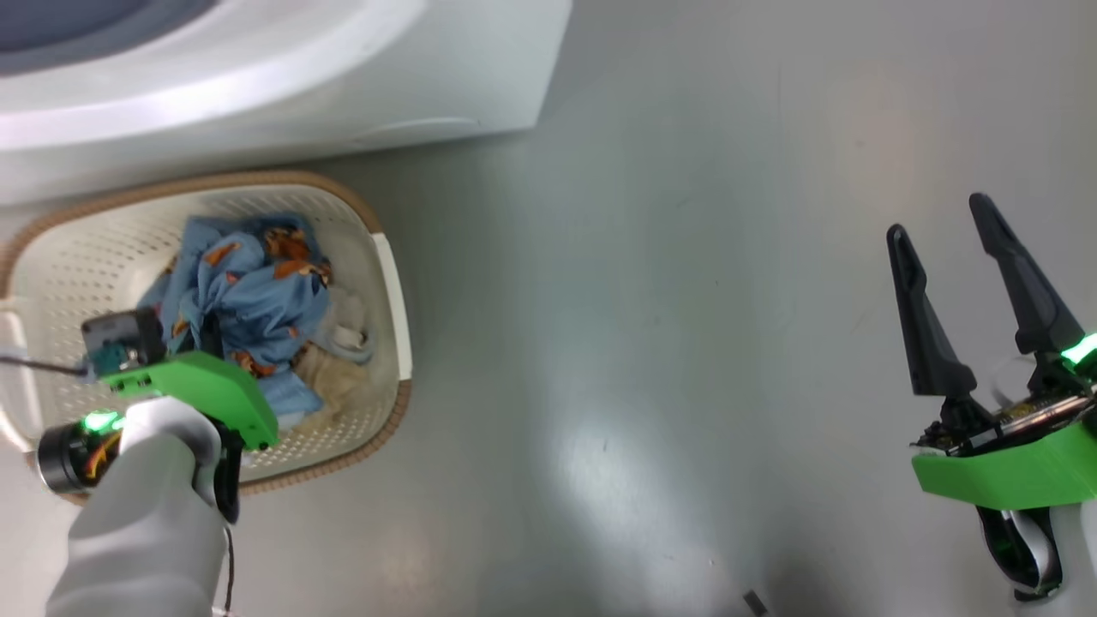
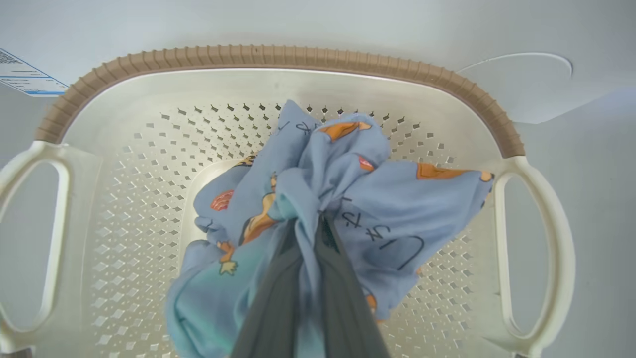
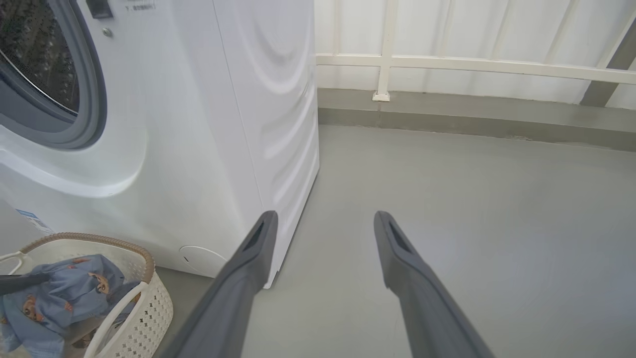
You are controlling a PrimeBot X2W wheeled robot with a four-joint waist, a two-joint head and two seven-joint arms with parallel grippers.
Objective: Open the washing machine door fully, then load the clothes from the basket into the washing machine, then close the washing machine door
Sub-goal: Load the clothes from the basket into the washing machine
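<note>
The basket (image 1: pixel 390 291) sits on the grey floor (image 1: pixel 651 360) in the left half of the head view. It is just below the white washing machine (image 1: pixel 343 77), which runs along the top left of the frame. The clothes (image 1: pixel 257 291) lie inside the basket. They are a blue heap with little orange prints, with some white and cream cloth (image 1: pixel 343 364) beside it on the right.

The left gripper (image 2: pixel 318 223) reaches into the basket from the lower left of the head view. In the left wrist view its two dark fingers (image 2: pixel 278 298) are pressed together at the bottom middle of the frame, pinching a fold of the blue cloth. The cloth bunches up around the finger tips, above the holes in the basket's bottom. The brown rim (image 2: pixel 278 54) curves across the top of that frame, and a handle (image 2: pixel 556 238) shows at each side. A small sticker (image 2: pixel 27 77) with a blue edge is on the machine in the upper left corner.

The right gripper (image 1: pixel 937 218) is at the right edge of the head view, well apart from the basket. Its fingers are spread wide and hold nothing, with the floor under them.

In the right wrist view the machine stands in the left half. Its round hole shows at the upper left, with the blue-grey rubber ring (image 3: pixel 92 99) around it and the steel drum (image 3: pixel 35 59) inside. The basket with the blue clothes is in the lower left corner, just beside the machine's front. A white rail (image 3: pixel 472 64) runs along the wall at the top right.
</note>
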